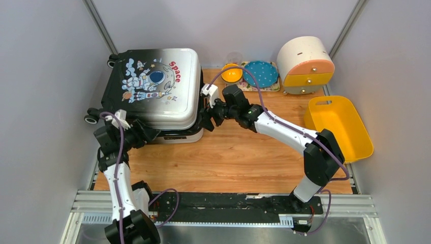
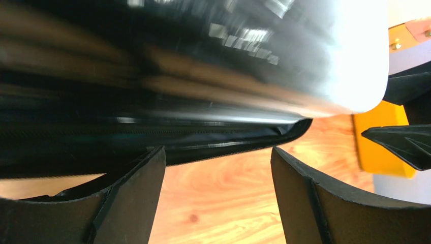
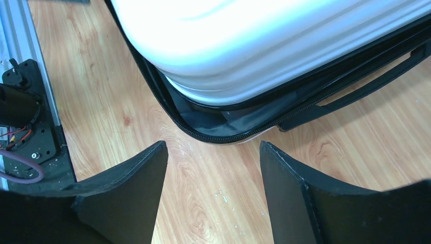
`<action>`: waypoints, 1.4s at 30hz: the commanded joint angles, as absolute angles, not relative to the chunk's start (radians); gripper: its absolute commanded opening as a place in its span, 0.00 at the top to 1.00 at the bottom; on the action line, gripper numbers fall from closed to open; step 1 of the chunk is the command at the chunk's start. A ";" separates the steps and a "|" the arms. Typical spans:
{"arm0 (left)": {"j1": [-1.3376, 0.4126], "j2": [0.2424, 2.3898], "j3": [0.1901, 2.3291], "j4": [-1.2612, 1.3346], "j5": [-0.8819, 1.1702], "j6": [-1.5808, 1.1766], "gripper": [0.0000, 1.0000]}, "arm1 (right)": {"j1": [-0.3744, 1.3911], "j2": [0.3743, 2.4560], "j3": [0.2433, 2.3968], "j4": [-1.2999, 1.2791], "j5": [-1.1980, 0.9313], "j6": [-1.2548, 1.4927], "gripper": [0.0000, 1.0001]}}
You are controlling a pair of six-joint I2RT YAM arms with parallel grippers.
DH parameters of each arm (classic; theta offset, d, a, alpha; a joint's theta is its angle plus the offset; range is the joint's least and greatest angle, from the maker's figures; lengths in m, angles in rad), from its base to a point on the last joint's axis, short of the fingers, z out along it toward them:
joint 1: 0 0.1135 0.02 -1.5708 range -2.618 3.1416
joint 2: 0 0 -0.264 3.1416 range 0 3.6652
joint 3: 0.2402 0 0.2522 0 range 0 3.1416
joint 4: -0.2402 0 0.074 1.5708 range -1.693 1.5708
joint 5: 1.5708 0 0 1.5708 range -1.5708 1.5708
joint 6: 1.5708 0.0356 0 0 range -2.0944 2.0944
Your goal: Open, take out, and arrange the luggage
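The luggage (image 1: pixel 152 86) lies flat at the table's back left, astronaut print up, wheels to the left. Its silver-white lid (image 3: pixel 264 46) sits slightly ajar over the black zipper rim (image 3: pixel 223 136), with dark lining showing in the gap. My left gripper (image 1: pixel 147 133) is at the case's front-left edge, open; in the left wrist view the left gripper (image 2: pixel 218 152) has only wood between its fingers, under the blurred shell (image 2: pixel 203 61). My right gripper (image 1: pixel 206 119) is at the front-right corner, open; in the right wrist view the right gripper (image 3: pixel 212 147) is just short of the rim, holding nothing.
A yellow bin (image 1: pixel 338 127) lies at the right edge. A round cream-and-orange drawer box (image 1: pixel 305 63) stands at the back right. A blue plate (image 1: pixel 260 72) and a yellow bowl (image 1: pixel 232 74) sit at the back. Grey walls close in both sides.
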State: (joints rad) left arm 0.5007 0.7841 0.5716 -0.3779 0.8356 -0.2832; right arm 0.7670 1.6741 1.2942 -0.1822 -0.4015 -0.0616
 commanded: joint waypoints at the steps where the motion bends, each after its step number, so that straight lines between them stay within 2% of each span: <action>1: 0.511 0.689 0.480 -0.268 0.838 -0.543 0.17 | 0.755 1.617 1.270 -0.166 -0.382 -0.081 0.30; 3: 0.520 0.671 0.477 -0.299 0.818 -0.564 0.19 | 0.750 1.611 1.256 -0.161 -0.387 -0.077 0.30; 6: 0.535 0.594 0.401 -0.165 0.819 -0.669 0.20 | 0.742 1.595 1.238 -0.163 -0.396 -0.077 0.30; 8: 0.538 0.606 0.397 -0.173 0.831 -0.672 0.21 | 0.733 1.589 1.230 -0.167 -0.399 -0.080 0.30; 12: 0.587 0.655 0.466 -0.505 0.753 -0.644 0.23 | 0.719 1.578 1.218 -0.173 -0.399 -0.075 0.30; 18: 0.610 0.640 0.578 -0.713 0.473 -0.670 0.14 | 0.700 1.568 1.215 -0.189 -0.403 -0.074 0.30; 20: 0.623 0.641 0.580 -0.704 0.442 -0.716 0.09 | 0.693 1.574 1.213 -0.195 -0.408 -0.074 0.30; 42: 0.672 0.816 0.397 -0.410 0.468 -0.903 0.08 | 0.687 1.574 1.210 -0.219 -0.393 -0.089 0.30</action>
